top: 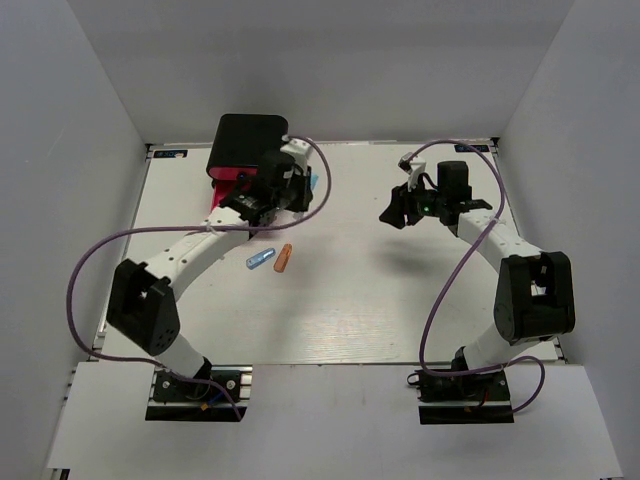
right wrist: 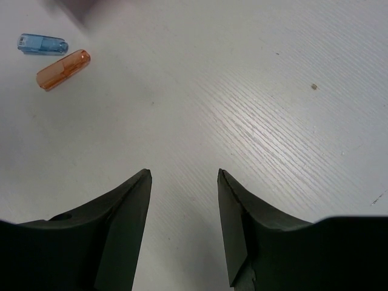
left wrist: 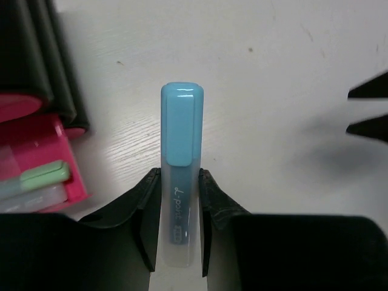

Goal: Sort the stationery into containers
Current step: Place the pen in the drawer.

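Light-blue marker [left wrist: 180,163] pinched in left fingers [left wrist: 215,203] beside open pink drawer [left wrist: 42,136], likely bound there; right fingers [right wrist: 121,224] apart, empty.

A white wood-grain tabletop [top: 400,290], a glossy black rounded cabinet [top: 245,140] standing at its far left, a translucent blue stubby piece [top: 260,261] lying well in front of the cabinet, a translucent orange stubby piece [top: 285,259] just right of the blue one

white wood-grain table [top: 400,310], plain grey walls [top: 60,120] around.
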Controlling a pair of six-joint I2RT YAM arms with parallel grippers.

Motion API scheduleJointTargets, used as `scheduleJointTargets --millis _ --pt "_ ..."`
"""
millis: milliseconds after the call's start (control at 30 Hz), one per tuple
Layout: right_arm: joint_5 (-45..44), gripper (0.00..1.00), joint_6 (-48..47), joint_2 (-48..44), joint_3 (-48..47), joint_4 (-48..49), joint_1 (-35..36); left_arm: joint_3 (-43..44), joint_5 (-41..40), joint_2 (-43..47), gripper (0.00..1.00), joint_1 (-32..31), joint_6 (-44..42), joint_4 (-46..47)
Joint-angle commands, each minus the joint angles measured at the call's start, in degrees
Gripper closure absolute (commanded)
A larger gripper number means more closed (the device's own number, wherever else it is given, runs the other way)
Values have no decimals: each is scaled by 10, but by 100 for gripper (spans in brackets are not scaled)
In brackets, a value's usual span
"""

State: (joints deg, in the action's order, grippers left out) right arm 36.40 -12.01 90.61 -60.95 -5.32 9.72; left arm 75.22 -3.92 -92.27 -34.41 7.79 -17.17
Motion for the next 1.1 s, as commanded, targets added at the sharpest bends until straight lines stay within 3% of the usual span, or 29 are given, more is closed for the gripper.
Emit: scheduleJointTargets --millis 0,100,200,333,467,533,700,767,867,1067 --pt "17 46 -7 -18 10 33 -5 13 -51 34 100 25 147 -84" --pt "22 46 0 -15 14 38 -7 -21 -78 75 100 38 240 -79" --pt "24 46 3 -12 17 47 -5 -57 -133 133 100 53 392 -94" --pt "24 46 6 -16 27 63 -7 -89 -206 206 100 76 629 -181" --pt "27 46 10 -18 39 72 -7 -132 -292 266 100 89 749 -193" --pt "30 46 14 -18 41 75 -7 -153 -298 273 100 108 797 -181" --pt "32 46 7 -30 43 79 -5 -153 -255 228 100 131 890 -186" --pt "32 46 3 -38 51 80 -4 -169 -242 211 100 145 911 -138" --pt "31 46 -7 -49 61 80 -5 -175 -225 189 100 162 917 -96" --pt "24 46 -20 -74 87 86 -7 -95 -195 103 100 187 917 -96"
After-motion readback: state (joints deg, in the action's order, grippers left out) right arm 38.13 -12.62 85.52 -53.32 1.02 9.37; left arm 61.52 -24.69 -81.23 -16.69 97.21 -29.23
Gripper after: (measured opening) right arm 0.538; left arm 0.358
